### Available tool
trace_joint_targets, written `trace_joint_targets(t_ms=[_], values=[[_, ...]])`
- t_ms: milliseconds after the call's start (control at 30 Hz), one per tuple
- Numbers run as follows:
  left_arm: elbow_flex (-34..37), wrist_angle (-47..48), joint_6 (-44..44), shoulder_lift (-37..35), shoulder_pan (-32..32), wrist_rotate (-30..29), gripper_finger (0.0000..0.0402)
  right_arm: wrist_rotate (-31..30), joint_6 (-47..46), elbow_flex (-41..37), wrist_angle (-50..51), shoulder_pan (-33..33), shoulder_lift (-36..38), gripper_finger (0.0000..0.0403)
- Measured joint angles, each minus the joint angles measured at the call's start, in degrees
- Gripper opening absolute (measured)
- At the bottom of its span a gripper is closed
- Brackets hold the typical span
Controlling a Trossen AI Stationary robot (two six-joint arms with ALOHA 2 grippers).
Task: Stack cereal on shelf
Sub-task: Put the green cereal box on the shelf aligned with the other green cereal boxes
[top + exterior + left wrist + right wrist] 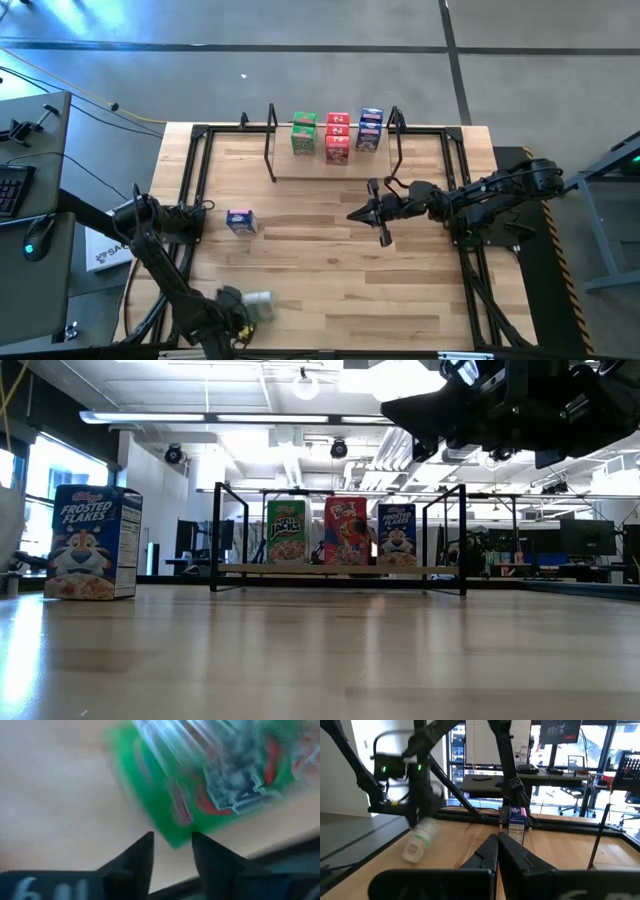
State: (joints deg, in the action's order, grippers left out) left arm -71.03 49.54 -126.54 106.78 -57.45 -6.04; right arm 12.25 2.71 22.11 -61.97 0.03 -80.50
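At the near left edge of the table (330,290), the left claw (240,310) was down on a green cereal box (258,304). In the left wrist view its two dark fingers (137,857) stood a little apart, with a corner of that blurred green box (165,805) between or just beyond their tips; whether they gripped it could not be told, and its printing was too smeared to read.

Farther in on the left side, a blue-and-white box (240,221) stood upright by itself on the table; the low view showed "Kellogg's Frosted Flakes" on its front (92,541).

The right claw (362,213) hung above the middle right of the table, fingers pressed together and holding nothing.

At the far edge stood the shelf (335,160), with green (303,133), red (337,137) and blue (369,130) boxes on it in rows. The low view showed "Apple Jacks" (286,532) on the left, a red box (345,531) whose label was unclear, and a blue Frosted Flakes box (396,534) on the right.
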Motion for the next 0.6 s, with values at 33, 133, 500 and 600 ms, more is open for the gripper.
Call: trace_joint_targets(t_ms=[33, 133, 500, 600], values=[[1.27, -3.51, 1.73, 0.22, 0.01, -2.39, 0.0112, 0.0, -0.51, 0.0, 0.16, 0.0, -0.01, 0.0], [5.17, -9.2, 8.09, 0.95, 1.22, -11.63, 0.008, 0.0, -1.5, 0.0, 0.4, 0.02, -0.01, 0.0], [8.13, -27.03, 42.26, -0.98, 12.76, -23.98, 0.0031, -0.25, -5.44, 2.45, 7.59, 1.99, 0.7, 0.0], [7.82, -26.76, 45.58, -4.86, 12.53, -26.26, 0.0025, -3.86, -6.86, 5.5, 14.4, 3.64, 0.73, 0.0004]])
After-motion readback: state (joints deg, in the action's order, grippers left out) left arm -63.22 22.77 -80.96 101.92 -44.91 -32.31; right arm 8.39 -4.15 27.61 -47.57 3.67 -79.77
